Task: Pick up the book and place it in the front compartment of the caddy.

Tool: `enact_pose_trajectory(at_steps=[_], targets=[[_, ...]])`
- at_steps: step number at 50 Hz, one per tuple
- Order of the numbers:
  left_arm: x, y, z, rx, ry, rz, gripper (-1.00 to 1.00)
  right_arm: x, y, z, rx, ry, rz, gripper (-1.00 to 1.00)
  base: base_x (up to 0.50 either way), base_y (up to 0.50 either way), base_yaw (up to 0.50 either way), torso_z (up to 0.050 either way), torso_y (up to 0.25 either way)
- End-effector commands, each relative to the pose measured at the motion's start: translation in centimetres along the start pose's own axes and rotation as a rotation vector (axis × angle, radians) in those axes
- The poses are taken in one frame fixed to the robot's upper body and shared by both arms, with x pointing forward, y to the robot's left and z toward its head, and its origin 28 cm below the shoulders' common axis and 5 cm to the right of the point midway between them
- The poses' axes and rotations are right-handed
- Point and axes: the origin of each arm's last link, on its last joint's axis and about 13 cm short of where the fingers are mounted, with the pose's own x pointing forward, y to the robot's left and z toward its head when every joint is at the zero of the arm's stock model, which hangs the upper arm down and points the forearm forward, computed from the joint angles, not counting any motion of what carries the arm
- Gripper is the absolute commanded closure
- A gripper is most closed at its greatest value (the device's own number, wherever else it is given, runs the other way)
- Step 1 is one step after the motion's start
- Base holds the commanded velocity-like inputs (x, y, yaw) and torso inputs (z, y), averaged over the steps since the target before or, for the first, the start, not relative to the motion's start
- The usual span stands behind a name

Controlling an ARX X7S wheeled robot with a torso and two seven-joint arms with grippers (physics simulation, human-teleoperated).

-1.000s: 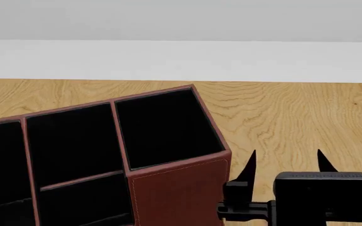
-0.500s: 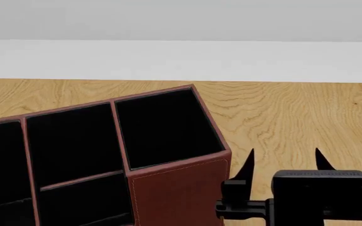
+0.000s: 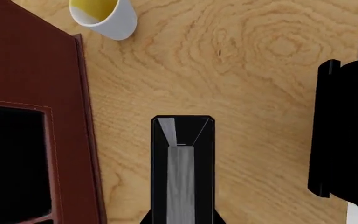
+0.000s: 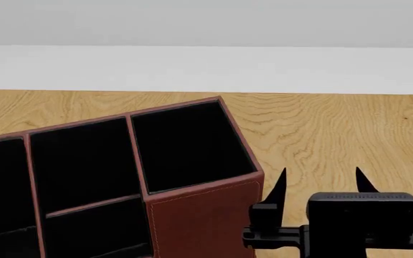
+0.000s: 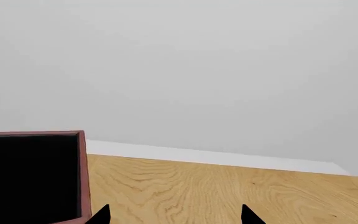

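In the left wrist view the book, a thin black slab with a grey sheen down its middle, stands out edge-on from my left gripper, which is shut on it. It hangs over bare wood beside the reddish-brown caddy. The head view shows the caddy with its black-lined compartments at the lower left. My right gripper is open just right of the caddy's corner, with nothing between its fingers. In the right wrist view the caddy's rim lies left of the open right gripper. The left gripper is out of the head view.
A small yellow-and-white cup lies on the wooden table near the caddy's edge. A black robot part fills one side of the left wrist view. A pale wall runs behind the table.
In the head view my right gripper has drifted slightly left and up, closer to the caddy's corner. The caddy has not moved.
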Motion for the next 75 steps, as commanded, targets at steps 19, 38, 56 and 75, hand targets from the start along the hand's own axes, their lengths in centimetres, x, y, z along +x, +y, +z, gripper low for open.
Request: enact_pose_trajectory(at_steps=[19, 38, 56, 75], targets=[[-3.5, 0.0, 0.8, 0.138, 0.063, 0.208, 1.00, 0.5, -0.2, 0.3, 0.006, -0.013, -0.006, -1.00, 0.00, 0.00, 0.00, 0.000, 0.001], [-4.7, 0.3, 0.4, 0.174, 0.160, 0.336, 1.00, 0.5, -0.1, 0.0, 0.011, -0.008, -0.005, -1.00, 0.00, 0.00, 0.00, 0.000, 0.001], [-5.7, 1.3, -0.5, 0.151, 0.226, 0.438, 1.00, 0.6, 0.0, -0.1, 0.010, -0.005, 0.000, -1.00, 0.00, 0.00, 0.00, 0.001, 0.000], [-6.6, 3.1, -0.1, 0.126, 0.175, 0.545, 1.00, 0.6, 0.1, -0.2, 0.009, -0.002, 0.001, -1.00, 0.00, 0.00, 0.00, 0.000, 0.001]])
